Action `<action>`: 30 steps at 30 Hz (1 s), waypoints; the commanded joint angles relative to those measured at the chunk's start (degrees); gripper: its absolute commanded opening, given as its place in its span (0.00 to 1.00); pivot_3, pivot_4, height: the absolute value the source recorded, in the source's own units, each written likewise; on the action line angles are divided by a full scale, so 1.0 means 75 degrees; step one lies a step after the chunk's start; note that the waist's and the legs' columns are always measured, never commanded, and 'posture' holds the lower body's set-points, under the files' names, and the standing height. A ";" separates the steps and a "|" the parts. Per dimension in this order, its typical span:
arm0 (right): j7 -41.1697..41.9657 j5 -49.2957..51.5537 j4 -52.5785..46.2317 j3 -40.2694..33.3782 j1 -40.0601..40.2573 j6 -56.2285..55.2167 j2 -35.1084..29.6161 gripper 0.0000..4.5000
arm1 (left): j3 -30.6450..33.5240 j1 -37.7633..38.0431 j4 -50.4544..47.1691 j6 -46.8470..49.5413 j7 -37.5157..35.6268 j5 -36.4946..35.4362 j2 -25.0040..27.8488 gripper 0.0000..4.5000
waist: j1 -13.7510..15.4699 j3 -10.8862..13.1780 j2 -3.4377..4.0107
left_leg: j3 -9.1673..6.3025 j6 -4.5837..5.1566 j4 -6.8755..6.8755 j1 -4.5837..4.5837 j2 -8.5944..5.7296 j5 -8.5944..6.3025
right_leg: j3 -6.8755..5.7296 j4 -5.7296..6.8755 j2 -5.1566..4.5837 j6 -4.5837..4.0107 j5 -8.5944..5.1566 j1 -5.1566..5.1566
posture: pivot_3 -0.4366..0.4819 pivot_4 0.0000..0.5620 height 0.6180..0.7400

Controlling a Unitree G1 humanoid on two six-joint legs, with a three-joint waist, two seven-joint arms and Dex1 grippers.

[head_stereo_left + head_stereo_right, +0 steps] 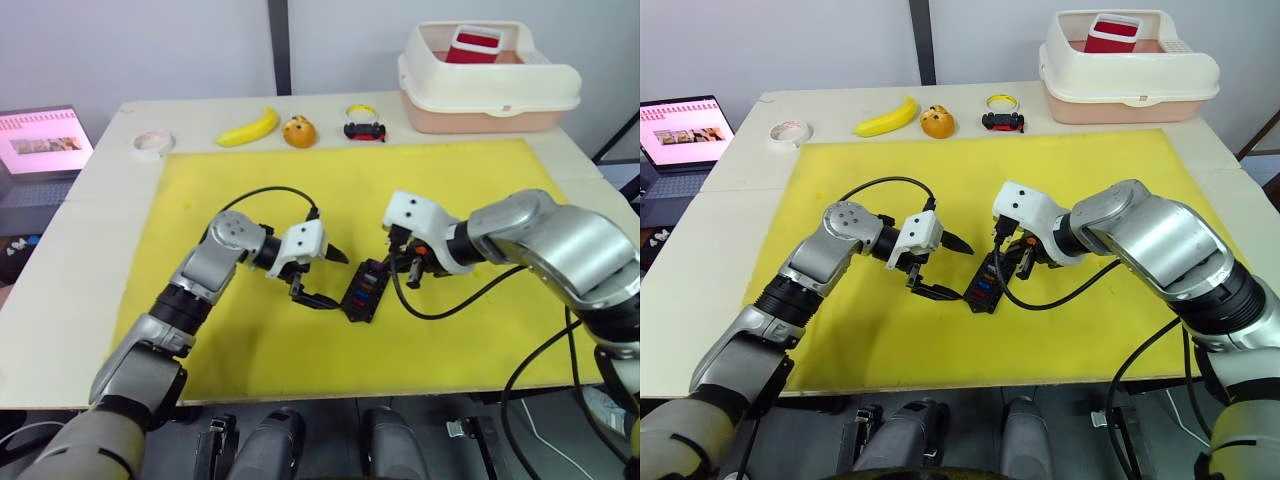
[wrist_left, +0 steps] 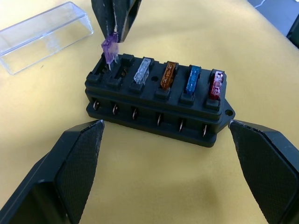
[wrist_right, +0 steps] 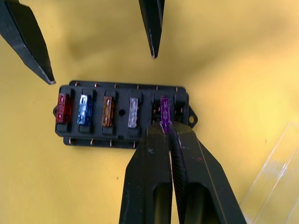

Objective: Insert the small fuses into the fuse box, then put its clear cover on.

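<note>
The black fuse box [image 1: 362, 292] lies on the yellow mat [image 1: 460, 190] between my two grippers. Red [image 3: 63, 108], blue [image 3: 84, 110], amber [image 3: 108, 111] and clear-grey [image 3: 133, 112] fuses sit in a row of its slots. My right gripper [image 3: 166, 129] is shut on a purple fuse [image 2: 109, 48], holding it upright with its prongs at the empty end of that row, next to the clear-grey fuse. My left gripper [image 1: 330, 278] stands open just left of the box, both fingertips pointing towards it, touching nothing. The clear cover [image 2: 44, 33] lies on the mat beside the box.
Along the back of the table stand a cream tub [image 1: 490, 95] with a red item inside, a banana [image 1: 248, 128], a small orange object [image 1: 298, 131], a black-and-red item [image 1: 365, 130] and a tape roll [image 1: 152, 143]. A laptop [image 1: 40, 140] sits far left.
</note>
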 commanded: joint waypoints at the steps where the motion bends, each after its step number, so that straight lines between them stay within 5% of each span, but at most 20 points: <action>1: 0.0019 -0.0009 -0.0222 0.0000 -0.0286 0.0106 -0.0022 0.02 | 0.0063 -0.0028 -0.0269 -0.0071 0.0007 0.0000 -0.0005 1.00 | -0.0001 0.0000 0.0000 | 0.0000 0.0000 0.0000 0.0000 0.0000 0.0000 | 0.0000 0.0000 0.0000 0.0000 0.0000 0.0000 | 0.48 0.27 1.00; 30: -0.0114 -0.0147 0.0033 0.0312 -0.0368 0.0181 0.0035 0.02 | 0.0046 0.0018 -0.0208 -0.0146 0.0053 0.0032 -0.0034 1.00 | 0.0003 0.0000 0.0000 | 0.0000 0.0000 0.0000 0.0000 0.0000 0.0000 | 0.0000 0.0000 0.0000 0.0000 0.0000 0.0000 | 0.48 0.27 1.00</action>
